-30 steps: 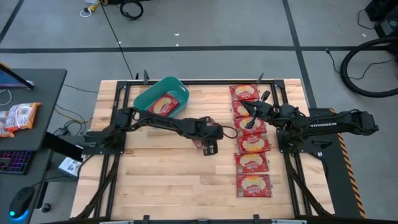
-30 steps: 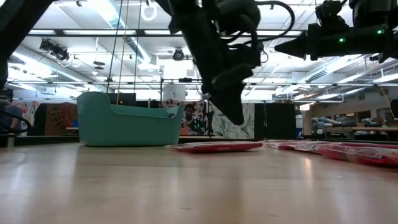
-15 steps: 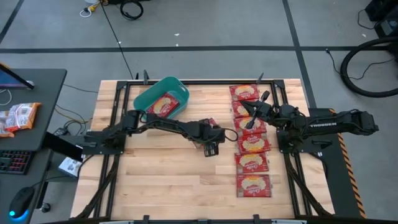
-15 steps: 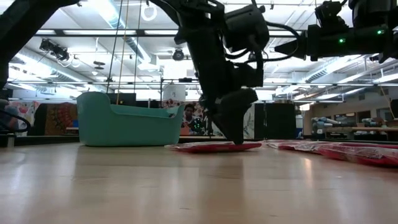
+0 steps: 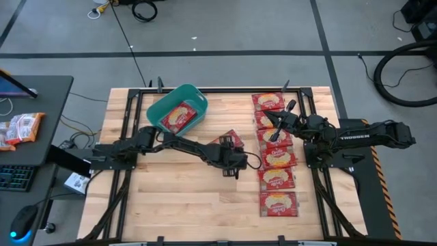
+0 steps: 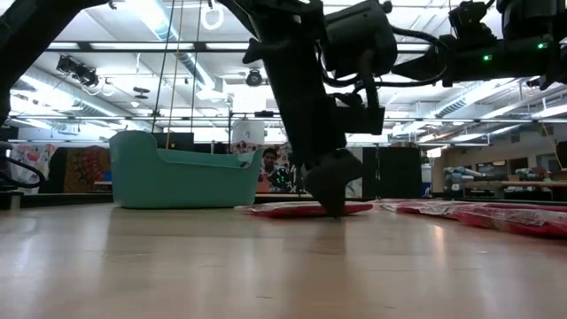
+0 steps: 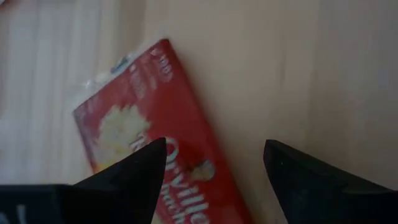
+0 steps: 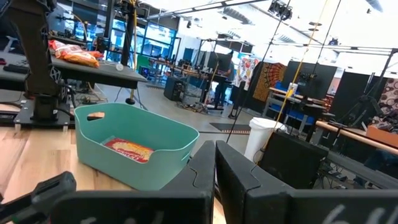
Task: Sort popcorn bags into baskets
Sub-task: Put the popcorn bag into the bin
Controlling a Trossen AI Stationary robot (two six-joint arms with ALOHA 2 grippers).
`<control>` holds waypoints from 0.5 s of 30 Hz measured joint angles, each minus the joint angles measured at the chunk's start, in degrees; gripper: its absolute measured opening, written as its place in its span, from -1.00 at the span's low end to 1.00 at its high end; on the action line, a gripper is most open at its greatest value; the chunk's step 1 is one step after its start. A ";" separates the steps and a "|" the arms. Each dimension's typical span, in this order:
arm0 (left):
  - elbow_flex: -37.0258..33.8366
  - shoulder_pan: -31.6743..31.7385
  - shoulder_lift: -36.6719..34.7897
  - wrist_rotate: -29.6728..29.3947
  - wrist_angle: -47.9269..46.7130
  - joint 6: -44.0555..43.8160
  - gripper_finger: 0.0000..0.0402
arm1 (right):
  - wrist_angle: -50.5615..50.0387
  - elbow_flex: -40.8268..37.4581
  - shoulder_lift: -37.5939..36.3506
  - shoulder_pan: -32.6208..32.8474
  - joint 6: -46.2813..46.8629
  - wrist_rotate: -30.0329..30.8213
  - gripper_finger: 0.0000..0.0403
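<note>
right arm (image 5: 362, 137): "TROSSEN" | popcorn bag (image 7: 155, 143): partial "Orville"

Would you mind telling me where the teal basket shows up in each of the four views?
High view: teal basket, upper left of the table.
Low view: left, standing on the table.
Left wrist view: not in it.
Right wrist view: centre-left.
Shared landmark: the popcorn bag lying inside it, also seen by the right wrist.

Left gripper (image 5: 231, 161) spread, lowered.

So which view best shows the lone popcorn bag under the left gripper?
The left wrist view: the popcorn bag shows at left and lower middle, fingers open, one over it. The high view shows it partly covered by the left gripper; the low view, edge-on.
</note>
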 joint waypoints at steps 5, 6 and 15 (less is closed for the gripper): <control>-0.04 0.13 0.08 -3.84 -1.65 -0.05 0.37 | 0.00 0.00 0.00 -0.02 0.04 -0.03 -0.90; -0.04 0.18 0.11 -4.32 -1.91 -0.05 0.37 | -0.02 0.00 0.00 -0.02 0.02 -0.03 -0.90; -0.02 1.64 0.00 -3.32 -7.02 -2.98 0.22 | 0.00 0.00 0.00 -0.02 0.04 -0.06 -0.90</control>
